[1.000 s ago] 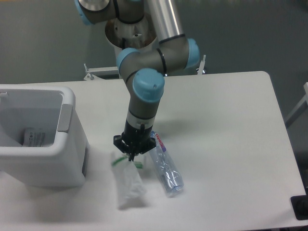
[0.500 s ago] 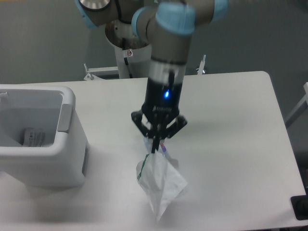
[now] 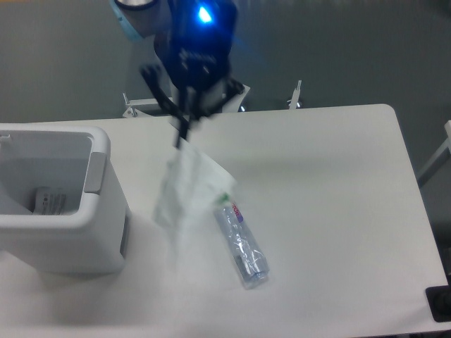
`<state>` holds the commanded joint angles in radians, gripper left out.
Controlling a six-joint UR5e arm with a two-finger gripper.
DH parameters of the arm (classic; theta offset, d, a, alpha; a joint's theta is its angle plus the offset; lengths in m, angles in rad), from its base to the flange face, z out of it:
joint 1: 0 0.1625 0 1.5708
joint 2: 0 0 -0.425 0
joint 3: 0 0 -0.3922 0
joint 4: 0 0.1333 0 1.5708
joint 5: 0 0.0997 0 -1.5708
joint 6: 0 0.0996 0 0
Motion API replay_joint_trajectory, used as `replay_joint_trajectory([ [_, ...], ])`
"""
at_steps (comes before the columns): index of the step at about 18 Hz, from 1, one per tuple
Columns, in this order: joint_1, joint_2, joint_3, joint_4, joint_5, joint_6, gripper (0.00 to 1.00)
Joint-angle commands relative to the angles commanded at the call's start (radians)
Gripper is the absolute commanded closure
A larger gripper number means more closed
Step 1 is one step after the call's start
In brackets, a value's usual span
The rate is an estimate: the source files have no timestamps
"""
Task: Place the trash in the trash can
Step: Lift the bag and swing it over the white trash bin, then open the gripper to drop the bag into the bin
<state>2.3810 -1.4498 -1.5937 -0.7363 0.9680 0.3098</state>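
My gripper (image 3: pixel 182 134) is raised high over the table, blurred by motion, and is shut on the top edge of the translucent white pouch (image 3: pixel 187 189). The pouch hangs below it in the air, its green strip at the lower right corner. The clear plastic bottle (image 3: pixel 242 244) with a red-and-blue label lies on the table, below and to the right of the hanging pouch. The white trash can (image 3: pixel 53 243) stands at the left edge of the table, to the left of the pouch, with a grey side handle (image 3: pixel 94 172) facing the gripper.
A piece of paper or a label (image 3: pixel 48 201) shows inside the trash can. The table's far edge runs behind the gripper, with metal brackets (image 3: pixel 130 107) and the arm's base there. A dark object (image 3: pixel 438 304) sits off the table's right front corner.
The gripper closed on the pouch on the table, lifted it, and has since risen further and swung left toward the trash can with the pouch hanging. The bottle has not moved.
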Motion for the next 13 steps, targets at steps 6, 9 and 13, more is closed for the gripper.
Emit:
replay_joint_trajectory([
  [6,-0.111,0.057,-0.123,-0.002,-0.002,-0.017,1.0],
  [9,-0.154,0.055,-0.164,0.0,-0.002,-0.092,1.0],
  [13,-0.175,0.04,-0.204,0.0,-0.002,-0.1,1.0],
])
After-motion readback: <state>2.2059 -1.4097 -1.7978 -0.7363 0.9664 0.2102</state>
